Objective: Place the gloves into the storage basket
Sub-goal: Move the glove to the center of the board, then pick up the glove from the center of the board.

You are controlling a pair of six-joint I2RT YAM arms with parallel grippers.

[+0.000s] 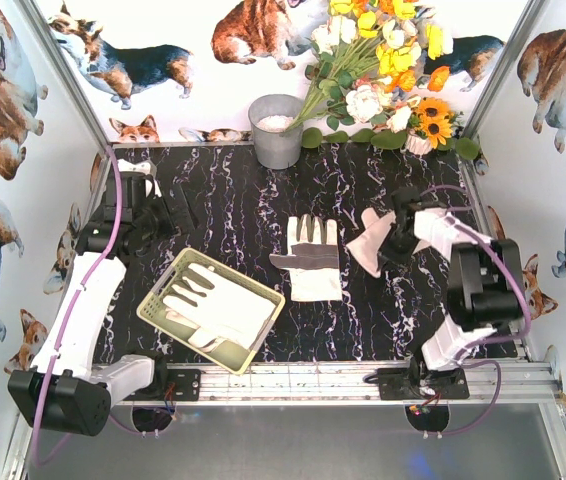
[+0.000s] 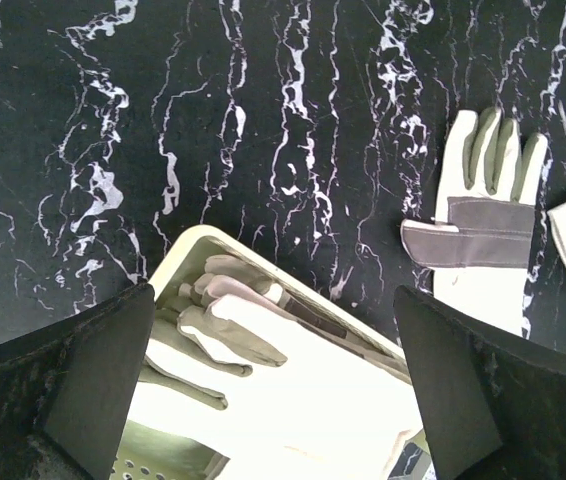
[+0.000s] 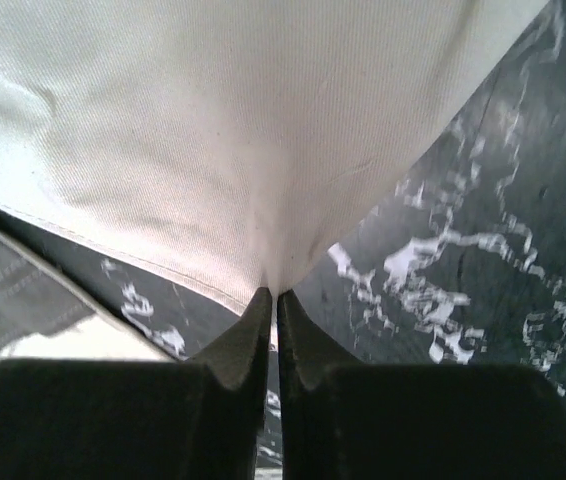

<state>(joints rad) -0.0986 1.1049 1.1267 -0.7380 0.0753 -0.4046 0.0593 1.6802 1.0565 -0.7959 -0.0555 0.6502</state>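
Note:
The pale yellow-green storage basket (image 1: pixel 168 281) sits tilted at front left with several white gloves (image 1: pixel 219 305) lying in it. Another glove (image 1: pixel 313 256), white with grey patches, lies flat in the middle of the table. To its right, my right gripper (image 1: pixel 395 236) is shut on the edge of a white glove (image 1: pixel 370 241), whose fabric (image 3: pixel 243 130) bunches at the closed fingertips (image 3: pixel 273 296). My left gripper (image 1: pixel 175 214) hangs wide open behind the basket and holds nothing. In the left wrist view that gripper (image 2: pixel 273 298) looks down on the basket rim (image 2: pixel 195 235) and the gloves (image 2: pixel 233 335) inside.
A grey metal bucket (image 1: pixel 276 130) stands at the back centre, with a bunch of artificial flowers (image 1: pixel 383 70) to its right. Corgi-print walls close in the left, right and back. The patched glove (image 2: pixel 488 210) also shows in the left wrist view at right.

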